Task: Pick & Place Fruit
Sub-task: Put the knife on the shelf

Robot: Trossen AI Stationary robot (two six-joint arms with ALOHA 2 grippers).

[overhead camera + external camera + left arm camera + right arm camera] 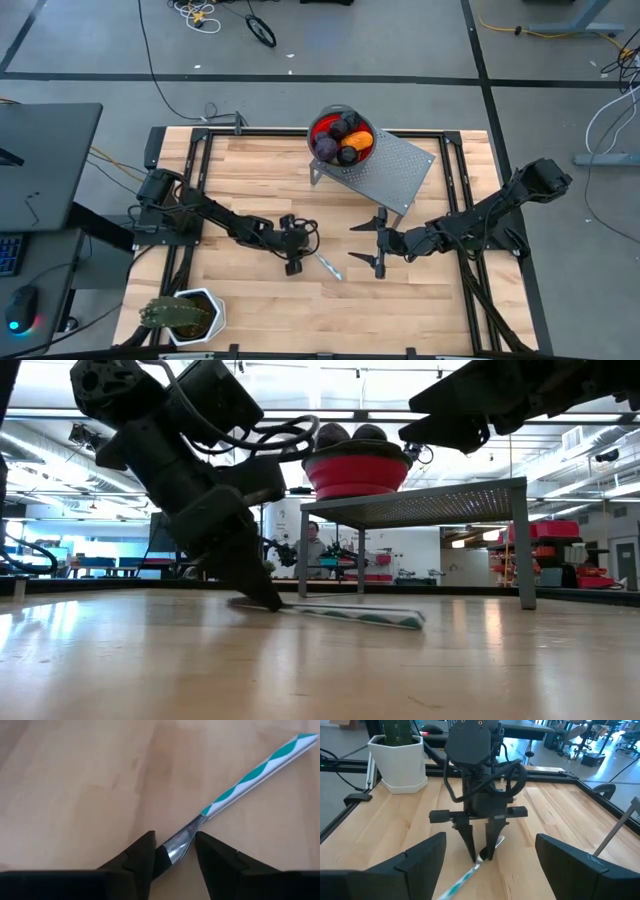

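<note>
Left gripper [294, 262]: I see it low on the counter [250, 310], lower centre of the high view, tips down at the knife.
Left jaws: narrowed around the silver blade end of the knife [235, 787]; in the left wrist view the blade sits between the two fingers [137, 862]. I cannot tell whether they already press on it.
Knife: lies flat on the counter, teal-and-white handle pointing away from the left gripper, toward the right gripper in the high view.
Right gripper [378, 243]: I hold it right of centre in the high view, just beside the knife's handle end, facing the left gripper.
Right jaws: spread wide, nothing between them; the right wrist view shows both fingers [420, 865] far apart with the left gripper and the knife seen through the gap.
Fruit [342, 140]: dark purple, black and orange pieces piled in the red bowl [318, 130], upper centre of the high view, well apart from both grippers.
Bowl support: the bowl stands on one corner of a perforated metal stand [395, 175], raised above the counter on legs in the low view.
Obstructions: the stand's near edge lies close to the right gripper; the knife lies between the two grippers.
Plant [180, 316]: spiky green, in a white pot, lower left of the high view, clear of the arms.
Background: a person [314, 550] stands beyond the counter, centre of the low view.
</note>
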